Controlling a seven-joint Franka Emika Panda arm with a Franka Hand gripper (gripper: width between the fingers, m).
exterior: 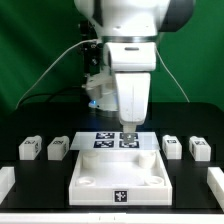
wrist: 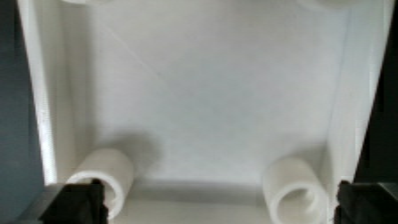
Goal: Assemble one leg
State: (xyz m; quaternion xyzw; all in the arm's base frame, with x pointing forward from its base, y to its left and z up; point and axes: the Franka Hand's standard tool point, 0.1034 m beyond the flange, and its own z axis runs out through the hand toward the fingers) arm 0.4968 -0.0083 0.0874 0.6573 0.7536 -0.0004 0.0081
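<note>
Four stubby white legs with tag markers stand on the black table: two at the exterior view's left and two at its right. The large white square panel lies in the front middle. My gripper hangs over the panel, pointing down, open and empty. In the wrist view the panel fills the picture, with two round corner posts. My gripper stands open there, with its dark fingertips wide apart. No leg shows in the wrist view.
The marker board lies just behind the panel, partly hidden behind my gripper. White blocks sit at the front corners at the exterior view's left and right. A green wall stands behind the arm.
</note>
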